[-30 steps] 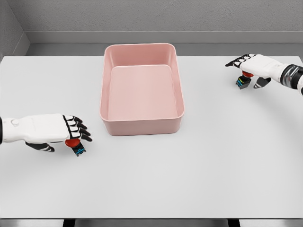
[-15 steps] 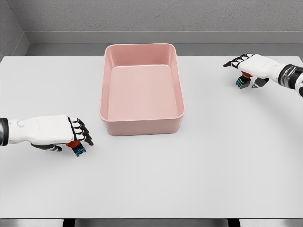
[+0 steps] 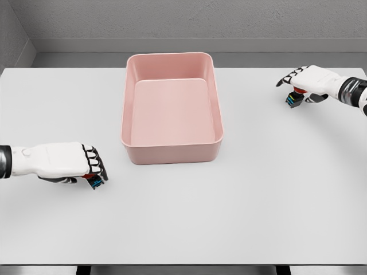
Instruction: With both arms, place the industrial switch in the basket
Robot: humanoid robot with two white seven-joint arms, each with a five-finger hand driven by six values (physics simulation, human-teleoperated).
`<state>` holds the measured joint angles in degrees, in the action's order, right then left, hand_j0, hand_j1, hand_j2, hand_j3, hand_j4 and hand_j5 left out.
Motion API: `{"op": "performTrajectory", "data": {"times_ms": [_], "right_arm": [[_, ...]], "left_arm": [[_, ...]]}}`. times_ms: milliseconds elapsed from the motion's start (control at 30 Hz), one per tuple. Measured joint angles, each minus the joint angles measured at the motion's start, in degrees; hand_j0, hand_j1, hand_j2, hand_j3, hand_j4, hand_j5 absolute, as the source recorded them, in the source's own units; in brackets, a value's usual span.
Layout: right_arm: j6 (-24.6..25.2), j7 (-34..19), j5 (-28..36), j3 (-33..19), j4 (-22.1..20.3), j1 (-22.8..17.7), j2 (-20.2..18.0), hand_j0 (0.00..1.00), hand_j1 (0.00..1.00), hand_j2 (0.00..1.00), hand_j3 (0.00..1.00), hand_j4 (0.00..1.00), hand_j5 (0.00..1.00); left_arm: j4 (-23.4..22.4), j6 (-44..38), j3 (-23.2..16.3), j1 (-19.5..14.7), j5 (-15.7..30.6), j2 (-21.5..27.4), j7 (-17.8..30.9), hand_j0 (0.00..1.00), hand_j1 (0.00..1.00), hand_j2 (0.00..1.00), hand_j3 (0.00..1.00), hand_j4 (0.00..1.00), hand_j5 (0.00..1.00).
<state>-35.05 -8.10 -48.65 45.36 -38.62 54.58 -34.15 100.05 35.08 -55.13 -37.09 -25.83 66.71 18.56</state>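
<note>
Two switches lie on the bench, each well apart from the basket [image 3: 172,152]. The left hand [image 3: 69,163] curls its fingers over the left switch [image 3: 96,182]; the right hand [image 3: 307,83] cups the right switch [image 3: 294,100], grip uncertain.

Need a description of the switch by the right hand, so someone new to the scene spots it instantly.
Start at the pink basket in the middle of the white table and go to the table's far right corner. There the right hand closes over a small industrial switch, dark with blue and green edges below a red top. Its twin sits under the left hand, in the table's left part.
</note>
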Motion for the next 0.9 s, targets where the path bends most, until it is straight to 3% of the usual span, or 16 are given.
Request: {"op": "performTrajectory", "data": {"times_ms": [200, 300, 567, 900], "right_arm": [[0.0, 0.07, -0.92, -0.06, -0.03, 0.0, 0.0, 0.67, 0.67, 0.67, 0.67, 0.67, 0.67], [0.0, 0.08, -1.5, -0.09, -0.07, 0.09, 0.0, 0.59, 0.59, 0.59, 0.59, 0.59, 0.59], [0.0, 1.19, -3.1, -0.09, -0.42, 0.18, 0.0, 0.53, 0.53, 0.53, 0.53, 0.53, 0.53], [0.0, 2.29, -3.77, -0.1, -0.77, 0.79, 0.07, 0.46, 0.46, 0.46, 0.46, 0.46, 0.46]], "left_arm": [[0.11, -0.02, 0.0, 0.0, -0.06, -0.17, -0.03, 0.52, 0.52, 0.52, 0.52, 0.52, 0.52], [0.13, -0.01, 0.01, 0.0, -0.14, -0.36, -0.02, 0.51, 0.51, 0.51, 0.51, 0.51, 0.51], [0.14, -0.01, 0.0, -0.35, -0.18, -0.47, -0.02, 0.45, 0.45, 0.45, 0.45, 0.45, 0.45], [-0.22, -0.03, 0.43, -8.44, 0.16, 0.58, 0.04, 0.45, 0.45, 0.45, 0.45, 0.45, 0.45]]}}
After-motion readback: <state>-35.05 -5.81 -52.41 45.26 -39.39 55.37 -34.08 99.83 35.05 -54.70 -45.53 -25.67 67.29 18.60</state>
